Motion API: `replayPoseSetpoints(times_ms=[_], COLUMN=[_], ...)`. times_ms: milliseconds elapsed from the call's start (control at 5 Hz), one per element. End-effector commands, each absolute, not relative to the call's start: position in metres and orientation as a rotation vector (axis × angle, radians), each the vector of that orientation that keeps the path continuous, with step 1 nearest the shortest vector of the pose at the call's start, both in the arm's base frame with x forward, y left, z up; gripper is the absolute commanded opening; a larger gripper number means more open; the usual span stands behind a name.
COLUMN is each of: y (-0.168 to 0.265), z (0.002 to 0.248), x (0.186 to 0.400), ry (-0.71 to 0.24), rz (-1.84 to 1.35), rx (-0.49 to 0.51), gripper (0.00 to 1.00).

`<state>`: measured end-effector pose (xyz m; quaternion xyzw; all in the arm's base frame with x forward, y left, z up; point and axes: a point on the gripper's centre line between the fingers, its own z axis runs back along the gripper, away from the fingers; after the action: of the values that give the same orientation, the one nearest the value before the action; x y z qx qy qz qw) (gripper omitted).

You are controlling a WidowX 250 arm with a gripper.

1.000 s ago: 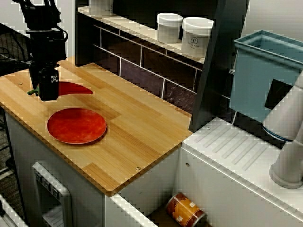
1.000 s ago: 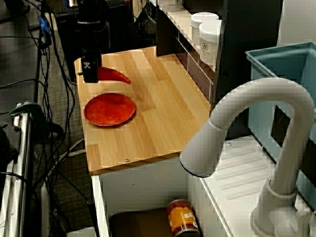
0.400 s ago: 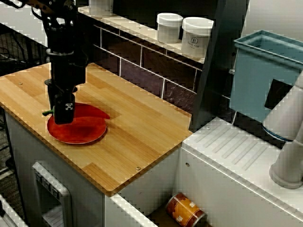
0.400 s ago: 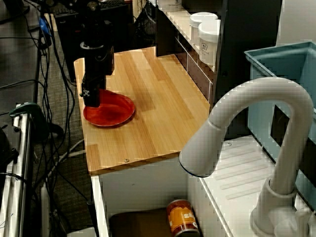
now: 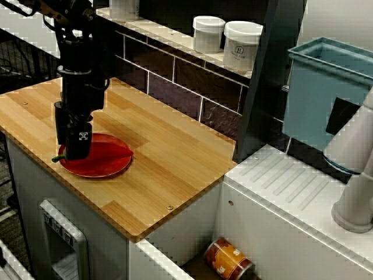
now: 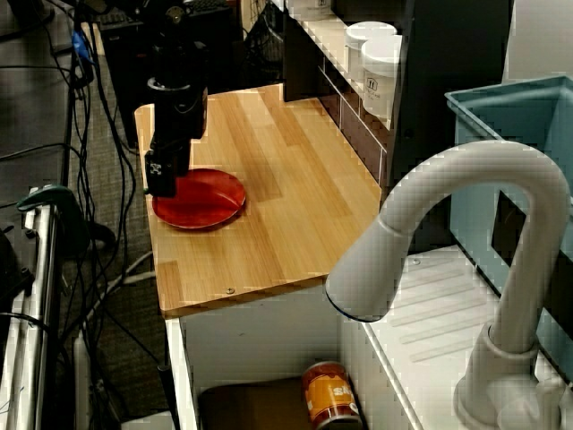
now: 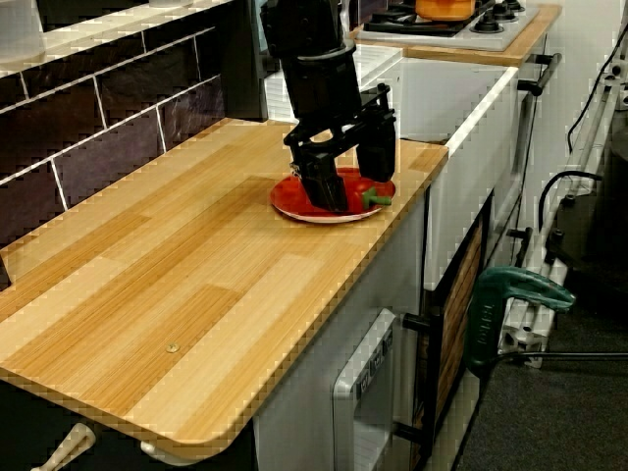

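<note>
My black gripper reaches straight down onto the left part of a red plate near the wooden counter's left end. It is opening around a red pepper, whose green stem sticks out over the plate's left rim. In the view along the counter, the gripper has its fingers on either side of the pepper, which is low on the plate and seems to touch it. From the faucet side, the gripper hides the plate's left edge.
Two white jars stand on the shelf above the tiled back wall. A blue bin and a white faucet are at the right by the sink. A can lies below the counter. A green clamp sits off the counter's end.
The gripper carried the pepper from the counter's back left corner forward over the red plate, then lowered it until it sits on or just above the plate.
</note>
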<state>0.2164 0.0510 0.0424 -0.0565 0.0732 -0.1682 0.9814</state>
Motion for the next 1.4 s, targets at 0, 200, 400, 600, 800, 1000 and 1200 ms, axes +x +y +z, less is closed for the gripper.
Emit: replayPoseSetpoints(times_ms=[0, 200, 400, 600, 800, 1000, 1200], y=[0.069, 0.062, 0.052, 0.044, 0.037, 0.04, 0.047], z=[0.069, 0.074, 0.074, 0.069, 0.056, 0.044, 0.028], x=[0.217, 0.212, 0.21, 0.218, 0.223, 0.226, 0.221], ry=[0.099, 0.086, 0.052, 0.058, 0.059, 0.059, 0.049], rz=[-0.344, -0.371, -0.422, -0.481, -0.47, -0.456, -0.414], rx=[-0.139, -0.123, -0.076, -0.065, -0.035, -0.009, -0.01], gripper=[1.0, 1.0, 1.0, 1.0, 1.0, 1.0, 1.0])
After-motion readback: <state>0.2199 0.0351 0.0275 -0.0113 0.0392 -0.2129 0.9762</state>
